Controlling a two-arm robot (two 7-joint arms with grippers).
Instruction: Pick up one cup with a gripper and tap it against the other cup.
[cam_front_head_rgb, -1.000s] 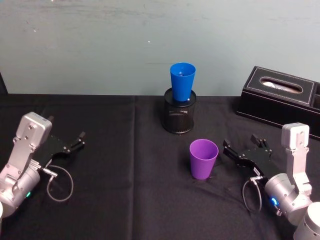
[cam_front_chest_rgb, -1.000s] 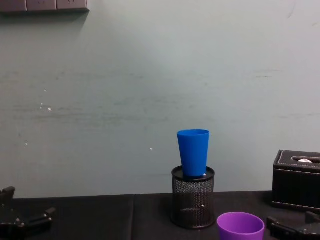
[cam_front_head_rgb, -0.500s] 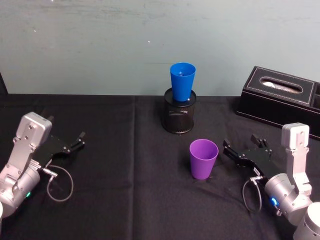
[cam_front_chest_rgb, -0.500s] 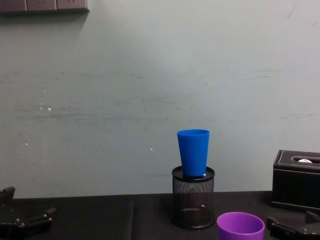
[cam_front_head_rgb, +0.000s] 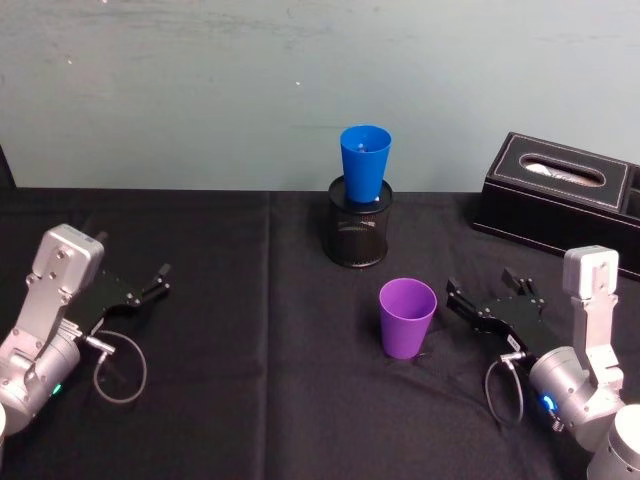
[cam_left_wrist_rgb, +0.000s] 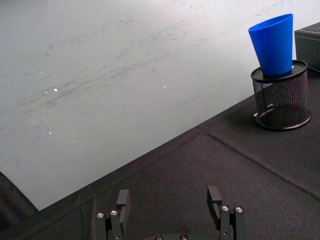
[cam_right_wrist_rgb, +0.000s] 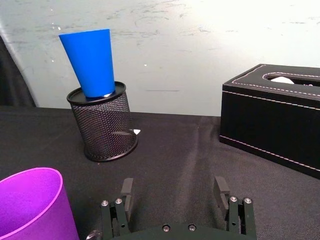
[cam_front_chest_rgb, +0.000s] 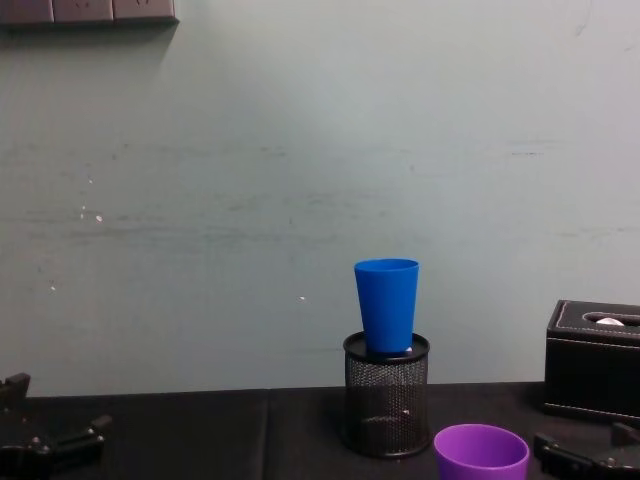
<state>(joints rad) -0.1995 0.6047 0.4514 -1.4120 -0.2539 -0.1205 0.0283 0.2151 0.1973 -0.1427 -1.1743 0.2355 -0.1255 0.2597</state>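
Far left on the black tabletop (cam_front_head_rgb: 250, 380): left gripper (cam_front_head_rgb: 163, 277), parked low, fingers (cam_left_wrist_rgb: 122, 199) spread and empty. No shift there over the last second.

Centre, toward the back wall: black mesh pen holder (cam_front_head_rgb: 359, 232), with the tall blue cup (cam_front_head_rgb: 364, 164) standing upright on its flat top, lifted above the tabletop. Unmoved.

Nearer and slightly right: purple cup (cam_front_head_rgb: 407, 317), upright on the cloth, well apart from the blue one. Also unmoved.

Just right of it: right gripper (cam_front_head_rgb: 485, 291), low, aimed past the purple cup, fingers (cam_right_wrist_rgb: 126, 188) released, not yet around the cup, barely closer than a second ago, if at all. Meaning, by judgement: approach hardly begun, grasp not made, lift and tap all ahead.

Far right, at the back: black tissue box (cam_front_head_rgb: 560, 200), clear of the work.
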